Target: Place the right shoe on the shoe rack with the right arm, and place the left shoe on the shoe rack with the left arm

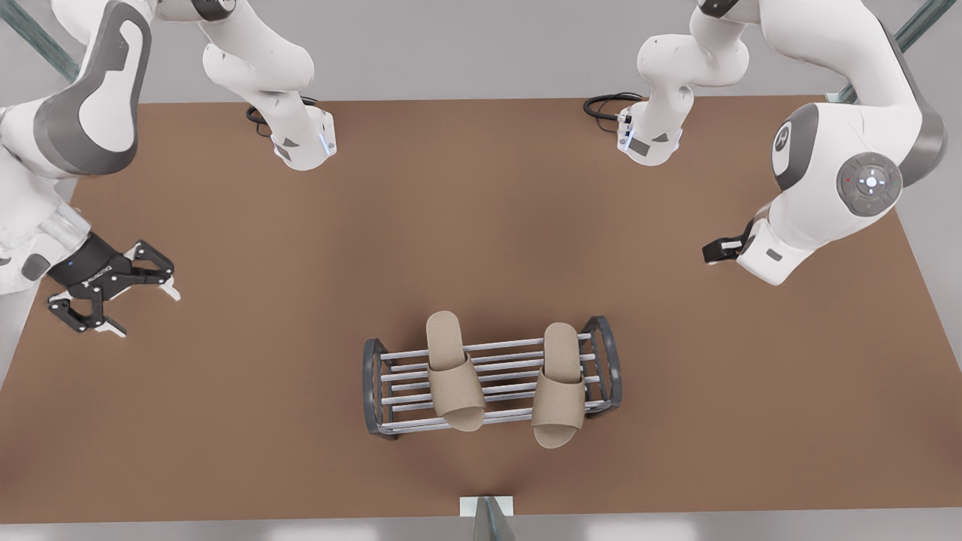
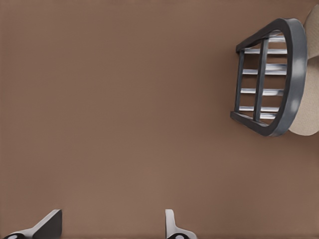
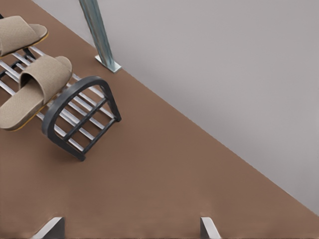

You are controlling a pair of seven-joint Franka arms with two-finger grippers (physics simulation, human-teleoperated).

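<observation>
**Mia:** What is nearest to us?

**Dad:** A metal post (image 1: 487, 518) at the near edge of the brown table (image 1: 225, 451). Just past it, in the middle, is the shoe rack (image 1: 373, 387).

**Mia:** Are the shoes on it?

**Dad:** Yes, both. One slipper (image 1: 453, 376) lies across the bars toward the front view's left. The other slipper (image 1: 560, 391) lies close to the end frame on the front view's right. Both toes point to the near side.

**Mia:** So the job looks done?

**Dad:** I think so. Neither arm is carrying anything.

**Mia:** Where are the grabbers?

**Dad:** A bit farther back, and well away from the rack. The right gripper (image 1: 144, 309) hangs over the table at the front view's left, and its fingers (image 3: 207, 226) are spread wide. The left gripper (image 1: 718, 250) is at the front view's right, tucked under its arm. Its wrist camera shows its fingertips (image 2: 172, 224) apart too. Both arms seem to be waiting.

**Mia:** Could anything go wrong?

**Dad:** Maybe. The other slipper's toe sticks out past the near bar, so a bump to the rack could tip it off. The bars are smooth and have gaps between them, so a slipper might slide. An arm swinging low across the middle could also knock one down.
</observation>
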